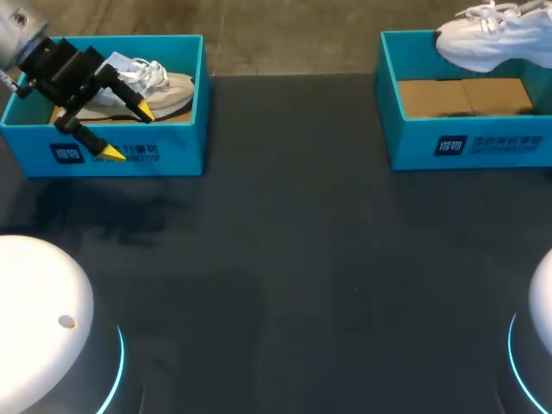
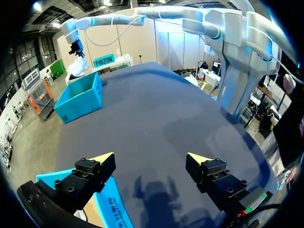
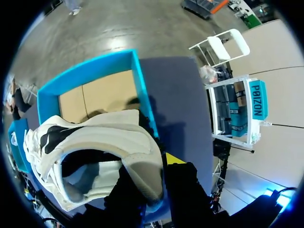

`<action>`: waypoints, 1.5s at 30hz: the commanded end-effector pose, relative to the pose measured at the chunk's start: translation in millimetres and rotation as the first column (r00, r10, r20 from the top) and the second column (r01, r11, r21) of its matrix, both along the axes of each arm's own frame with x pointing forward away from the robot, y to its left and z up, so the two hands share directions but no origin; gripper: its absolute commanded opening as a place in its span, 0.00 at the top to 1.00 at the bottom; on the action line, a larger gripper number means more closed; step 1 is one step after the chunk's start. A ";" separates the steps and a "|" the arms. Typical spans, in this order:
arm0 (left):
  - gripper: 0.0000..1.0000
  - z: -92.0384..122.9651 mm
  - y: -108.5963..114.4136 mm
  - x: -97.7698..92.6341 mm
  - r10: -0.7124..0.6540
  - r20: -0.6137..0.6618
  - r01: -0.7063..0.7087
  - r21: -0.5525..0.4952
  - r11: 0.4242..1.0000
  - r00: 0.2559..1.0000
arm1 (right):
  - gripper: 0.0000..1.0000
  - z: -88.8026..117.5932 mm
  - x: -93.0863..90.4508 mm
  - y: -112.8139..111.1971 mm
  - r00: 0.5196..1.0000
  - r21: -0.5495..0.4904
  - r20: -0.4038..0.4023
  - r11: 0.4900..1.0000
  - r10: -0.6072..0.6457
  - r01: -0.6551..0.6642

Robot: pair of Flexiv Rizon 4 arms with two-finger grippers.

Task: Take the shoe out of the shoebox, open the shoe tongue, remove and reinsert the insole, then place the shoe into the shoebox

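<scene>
Dark worktop (image 1: 285,259) carried teal boxes at both far corners. The left shoebox (image 1: 164,155) held a beige shoe (image 1: 164,90), the left gripper (image 1: 128,133) spread wide over its front wall. The right gripper (image 3: 156,173) clamped a white shoe (image 1: 496,39) by the heel above the right shoebox (image 1: 414,142).

The left gripper (image 2: 151,159) hangs over the dark table (image 2: 156,114), its yellow-tipped fingers spread wide with nothing between them. Beneath one finger lies the corner of a near blue shoebox (image 2: 110,209), with a strip of brown cardboard showing inside. Far across the table stands a second blue shoebox (image 2: 80,97). Above its far rim the right arm (image 2: 166,12) reaches over, and the right gripper (image 2: 76,47) holds a white shoe (image 2: 77,68) in the air.
</scene>
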State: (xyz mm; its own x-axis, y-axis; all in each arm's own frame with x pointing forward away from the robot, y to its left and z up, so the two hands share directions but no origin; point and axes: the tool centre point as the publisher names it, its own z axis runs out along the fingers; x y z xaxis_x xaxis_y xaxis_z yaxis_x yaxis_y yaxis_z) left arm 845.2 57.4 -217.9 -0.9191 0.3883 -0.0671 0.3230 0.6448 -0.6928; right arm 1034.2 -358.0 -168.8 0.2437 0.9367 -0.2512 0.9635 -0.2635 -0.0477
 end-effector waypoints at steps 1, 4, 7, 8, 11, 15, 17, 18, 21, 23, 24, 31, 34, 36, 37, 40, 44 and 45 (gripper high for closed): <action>0.00 0.3 0.2 0.7 -0.002 -0.001 0.002 0.003 1.000 1.000 | 1.00 -18.5 -4.7 5.4 1.000 -0.001 0.009 1.000 0.005 -0.005; 0.00 0.3 0.2 0.7 -0.002 -0.001 0.002 0.003 1.000 1.000 | 1.00 -31.0 -6.7 10.5 1.000 0.000 -0.002 1.000 0.015 -0.015; 0.00 0.3 0.2 0.7 -0.002 -0.001 0.002 0.003 1.000 1.000 | 1.00 -41.6 -6.8 13.7 1.000 -0.013 -0.002 1.000 0.013 -0.013; 0.00 0.3 0.2 0.7 -0.002 -0.001 0.002 0.003 1.000 1.000 | 1.00 -45.2 -6.4 14.3 1.000 -0.013 -0.002 1.000 0.011 -0.011; 0.00 0.3 0.2 0.7 -0.002 -0.001 0.002 0.003 1.000 1.000 | 1.00 -54.0 -5.9 16.0 1.000 -0.032 -0.002 0.999 0.011 -0.011; 0.00 0.3 0.2 0.7 -0.002 -0.001 0.002 0.003 1.000 1.000 | 1.00 -66.0 -5.1 17.5 1.000 -0.043 -0.003 0.999 0.002 -0.002; 0.00 0.3 0.2 0.7 -0.002 -0.001 0.002 0.003 1.000 1.000 | 1.00 -71.4 -5.0 18.0 1.000 -0.069 0.011 0.998 -0.001 0.002; 0.00 0.3 0.2 0.7 -0.002 -0.001 0.002 0.003 1.000 1.000 | 1.00 -73.8 -4.9 18.2 1.000 -0.066 0.011 0.998 -0.003 0.004; 0.00 0.3 0.2 0.7 -0.002 -0.001 0.002 0.003 1.000 1.000 | 1.00 -81.7 -4.3 17.6 0.999 -0.071 0.029 0.997 -0.027 0.029; 0.00 0.3 0.2 0.7 -0.002 -0.001 0.002 0.003 1.000 1.000 | 1.00 -86.6 -3.3 16.7 0.999 -0.076 0.034 0.996 -0.039 0.041; 0.00 0.3 0.2 0.7 -0.002 -0.001 0.002 0.003 1.000 1.000 | 1.00 -89.1 -2.9 16.5 0.998 -0.084 0.045 0.995 -0.041 0.044; 0.00 0.3 0.2 0.7 -0.002 -0.001 0.002 0.003 1.000 1.000 | 1.00 -106.0 -3.0 18.5 0.997 -0.150 0.074 0.988 -0.010 0.021; 0.00 0.3 0.2 0.7 -0.002 -0.001 0.002 0.003 1.000 1.000 | 1.00 -115.5 -5.1 17.9 0.997 -0.176 0.073 0.984 -0.005 0.018; 0.00 0.3 0.2 0.7 -0.002 -0.001 0.002 0.003 1.000 1.000 | 1.00 -121.1 -7.0 17.2 0.998 -0.183 0.058 0.983 -0.005 0.016; 0.00 0.3 0.2 0.7 -0.002 -0.001 0.002 0.003 1.000 1.000 | 1.00 -124.0 -7.9 16.8 0.998 -0.183 0.057 0.983 -0.006 0.017; 0.00 0.3 0.2 0.7 -0.002 -0.001 0.002 0.003 1.000 1.000 | 1.00 -131.1 -11.5 16.1 0.999 -0.178 0.050 0.984 -0.010 0.018; 0.00 0.3 0.2 0.7 -0.002 -0.001 0.002 0.003 1.000 1.000 | 1.00 -140.7 -15.3 15.0 0.999 -0.172 0.038 0.985 -0.010 0.017; 0.00 0.3 0.2 0.7 -0.002 -0.001 0.002 0.003 1.000 1.000 | 1.00 -142.3 -15.9 14.8 0.999 -0.175 0.037 0.984 -0.010 0.016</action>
State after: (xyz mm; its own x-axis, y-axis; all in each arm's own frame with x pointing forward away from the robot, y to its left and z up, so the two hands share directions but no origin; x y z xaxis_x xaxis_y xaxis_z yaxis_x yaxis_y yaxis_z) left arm 845.2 57.4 -217.9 -0.9191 0.3882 -0.0671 0.3229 0.6448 -0.6928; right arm 1017.5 -341.4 -306.9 0.2676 0.8742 -0.4051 0.9600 -0.2780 0.0343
